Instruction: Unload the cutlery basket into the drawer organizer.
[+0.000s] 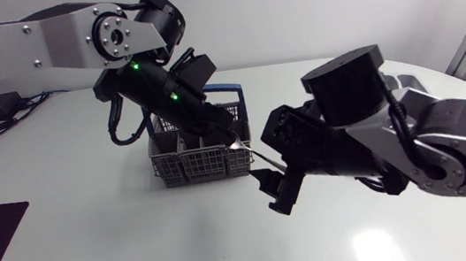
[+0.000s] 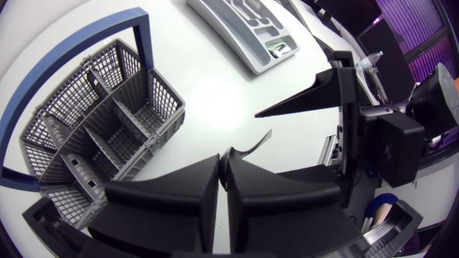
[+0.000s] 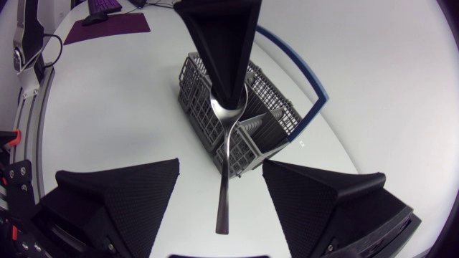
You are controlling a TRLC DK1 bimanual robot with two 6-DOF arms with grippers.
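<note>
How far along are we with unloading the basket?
Nearly done, it seems: the basket shows only empty compartments in the left wrist view. In hand: the left gripper is shut on a spoon at its bowl, with the handle lying untouched between the open fingers of the right gripper. Left: getting that spoon into the drawer organizer; I cannot make out its contents.

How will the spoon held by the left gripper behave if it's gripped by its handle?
The spoon looks like polished metal and juts out straight, so it is probably stiff and rather slippery. Its handle is thin, so it may pivot if the open right gripper pinches it off-centre. The left gripper holds only the bowl end, suggesting it is light.
</note>
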